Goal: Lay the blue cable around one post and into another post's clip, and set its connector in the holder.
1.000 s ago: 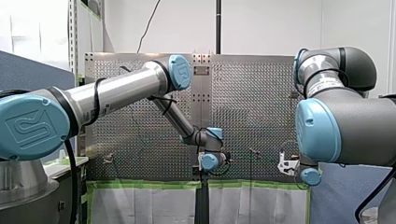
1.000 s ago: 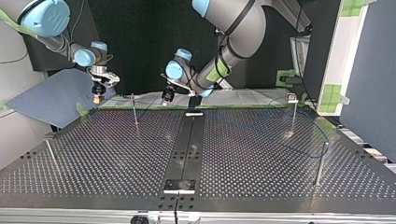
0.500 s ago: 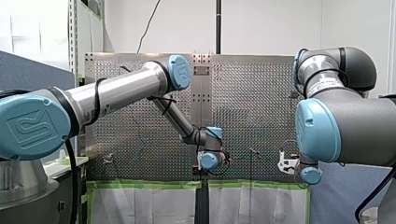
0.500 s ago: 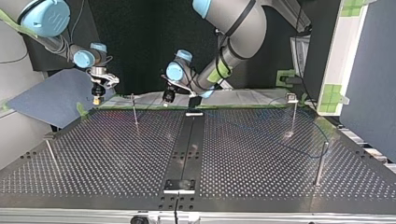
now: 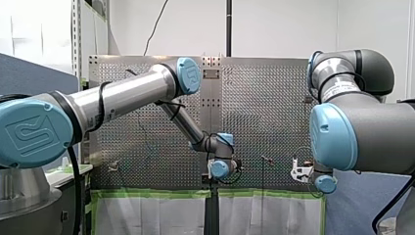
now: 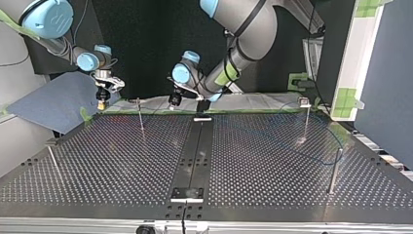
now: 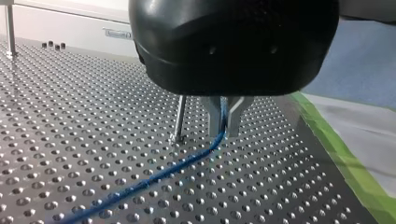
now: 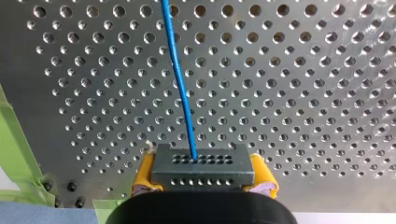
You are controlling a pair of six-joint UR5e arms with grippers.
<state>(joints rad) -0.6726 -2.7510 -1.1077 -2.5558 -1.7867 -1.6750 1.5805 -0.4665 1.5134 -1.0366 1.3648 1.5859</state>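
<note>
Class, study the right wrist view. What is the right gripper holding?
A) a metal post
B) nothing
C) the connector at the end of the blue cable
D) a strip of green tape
C: the right gripper has its yellow pads clamped on either side of the perforated connector, and the blue cable runs out of the connector's face.

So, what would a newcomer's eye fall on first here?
The blue cable, running over the perforated table. My left gripper pinches it beside a thin post. My right gripper holds its grey connector between yellow pads.
</note>
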